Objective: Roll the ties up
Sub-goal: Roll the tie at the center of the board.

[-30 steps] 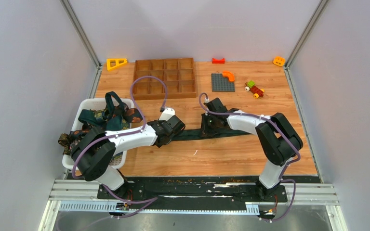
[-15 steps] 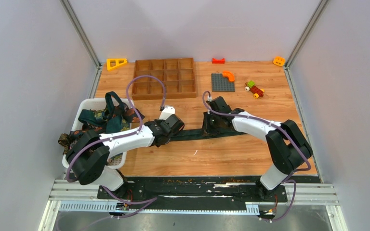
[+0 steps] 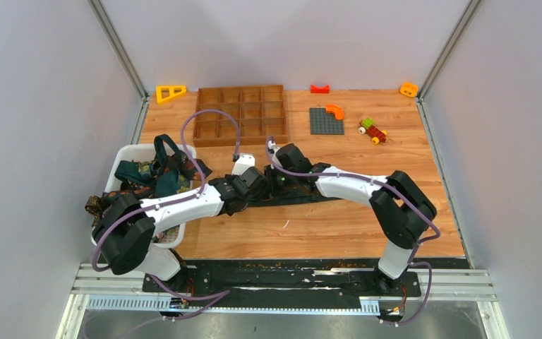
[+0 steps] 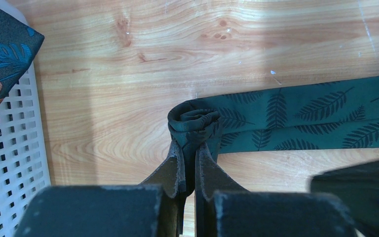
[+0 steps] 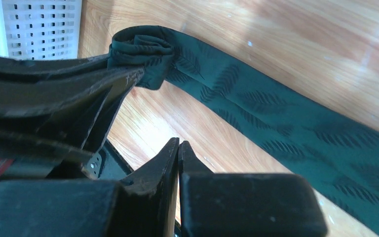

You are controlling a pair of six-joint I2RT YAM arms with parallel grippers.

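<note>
The left pincer (image 4: 191, 148) is clamped on the small roll (image 4: 193, 121) at the end of the green tie (image 4: 301, 116), mid-frame on the tabletop (image 4: 128, 74). The right pincer (image 5: 178, 145), closed and empty, seems to hover beside the tie's flat length. With that unpinned, the loose roll could unwind or skew.

We take this for robotics lab test cell: left arm (image 3: 183, 203) and right arm (image 3: 346, 186) bolted to black base plate (image 3: 268, 274) at bottom centre, grey panels (image 3: 42, 106) on aluminium posts (image 3: 118, 48) boxing wooden tabletop (image 3: 324, 229), toy blocks (image 3: 372, 131) upper right.
</note>
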